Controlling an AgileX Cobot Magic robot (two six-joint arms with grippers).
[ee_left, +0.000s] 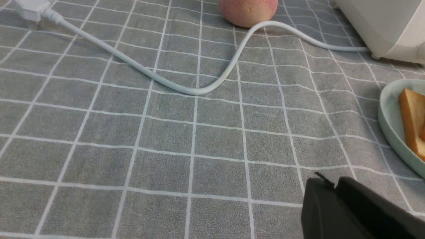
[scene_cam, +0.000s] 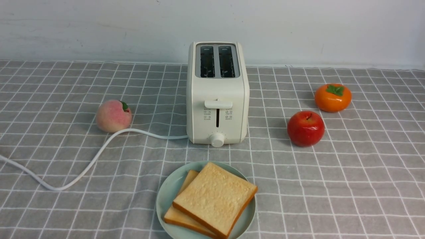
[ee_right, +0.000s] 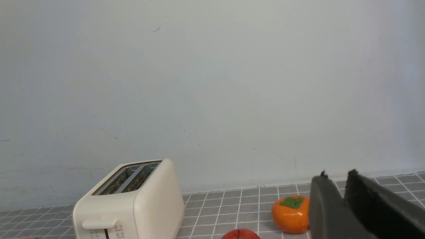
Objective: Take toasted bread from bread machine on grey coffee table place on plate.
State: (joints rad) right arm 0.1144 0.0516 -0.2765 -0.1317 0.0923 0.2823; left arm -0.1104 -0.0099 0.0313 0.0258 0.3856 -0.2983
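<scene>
Two slices of toasted bread lie overlapping on the mint-green plate [scene_cam: 164,196] near the front of the grey coffee table [scene_cam: 332,186]; the upper slice [scene_cam: 215,197] covers most of the lower one [scene_cam: 186,217]. The cream bread machine [scene_cam: 217,96] stands behind the plate, both slots empty, lever up. Neither gripper shows in the front view. My left gripper [ee_left: 333,182] is shut and empty, low over the cloth beside the plate's rim [ee_left: 390,122], with a toast edge [ee_left: 411,119] in view. My right gripper [ee_right: 337,174] is slightly open and empty, held off to the side of the bread machine [ee_right: 142,202].
A peach [scene_cam: 113,116] sits left of the bread machine, with the white cord [scene_cam: 83,169] curving past it to a plug [ee_left: 31,8]. A red apple [scene_cam: 305,128] and an orange persimmon [scene_cam: 333,97] sit to the right. A pale wall stands behind.
</scene>
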